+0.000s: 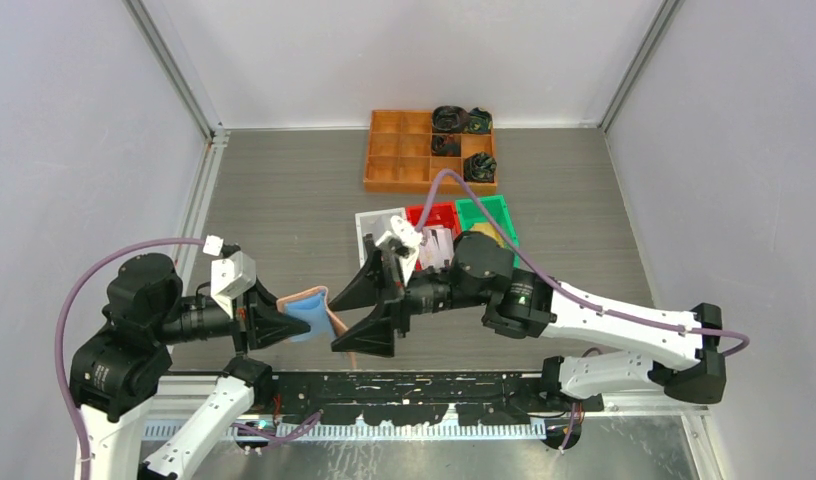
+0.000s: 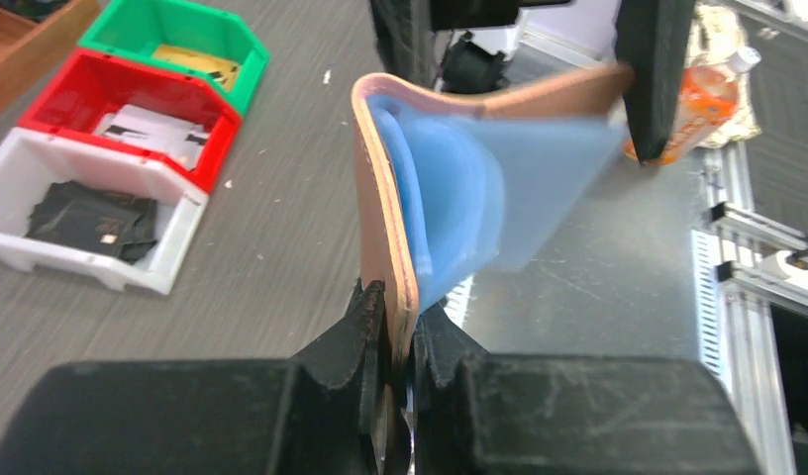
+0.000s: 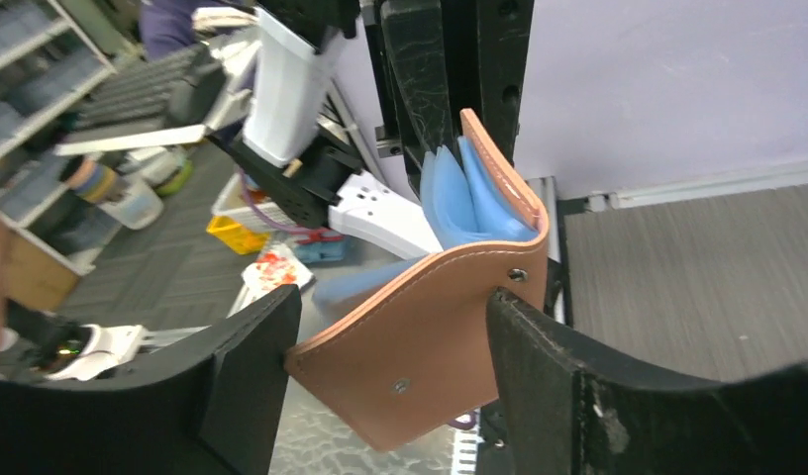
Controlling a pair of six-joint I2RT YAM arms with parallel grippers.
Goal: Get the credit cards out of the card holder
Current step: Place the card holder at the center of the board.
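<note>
The salmon-pink card holder [image 1: 314, 310] hangs above the table's near edge, folded open, with pale blue pockets [image 2: 479, 188] showing. No card shows in the pockets. My left gripper [image 2: 400, 332] is shut on one pink cover [image 2: 380, 218]; it also shows in the top view [image 1: 299, 328]. My right gripper [image 1: 369, 305] is open wide, and the other flap [image 3: 430, 336] lies between its fingers [image 3: 252, 376], touching or nearly touching both. Dark credit cards [image 2: 83, 213] lie in the white bin, pale ones [image 2: 152, 129] in the red bin, a gold one [image 2: 192, 59] in the green bin.
The white bin [image 1: 369, 222], red bin [image 1: 431, 212] and green bin [image 1: 484, 210] stand in a row behind the right gripper. An orange compartment tray [image 1: 404, 160] with dark objects sits at the back. Frame posts stand at the back corners.
</note>
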